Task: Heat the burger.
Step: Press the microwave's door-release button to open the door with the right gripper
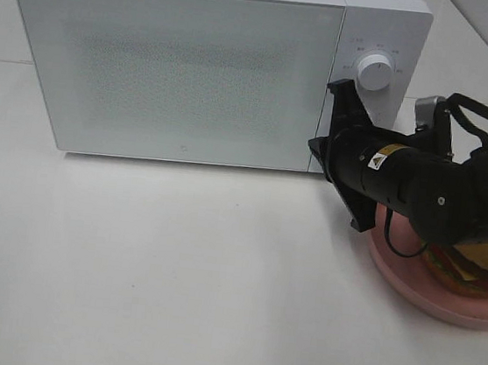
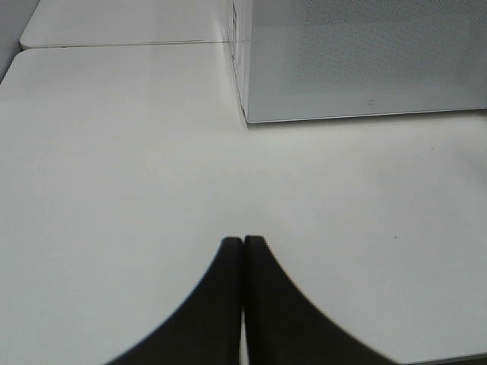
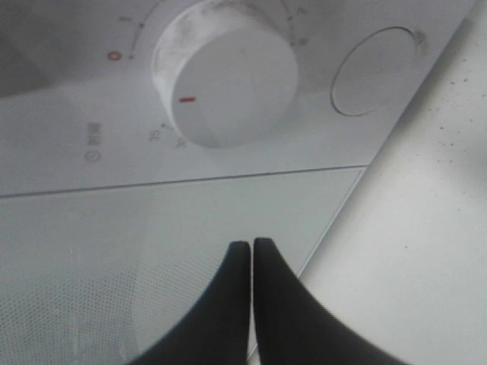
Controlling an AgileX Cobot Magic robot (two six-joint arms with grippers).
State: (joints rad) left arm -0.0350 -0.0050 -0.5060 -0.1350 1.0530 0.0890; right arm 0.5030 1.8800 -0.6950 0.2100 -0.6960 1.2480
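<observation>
The microwave [image 1: 196, 62] was closed and the burger [image 1: 481, 267] sat on its pink plate [image 1: 417, 286] at the lower right of the high view, partly under the right arm, so opening the door looked like the step in hand. The right tool [image 3: 251, 247], pinched shut and empty, pointed at the door's edge near the dial [image 3: 224, 76]. Next it probably had to press the round button [image 3: 378, 71] squarely. The left tool [image 2: 243, 242], likewise shut and empty, hung over the counter [image 2: 114, 190].
</observation>
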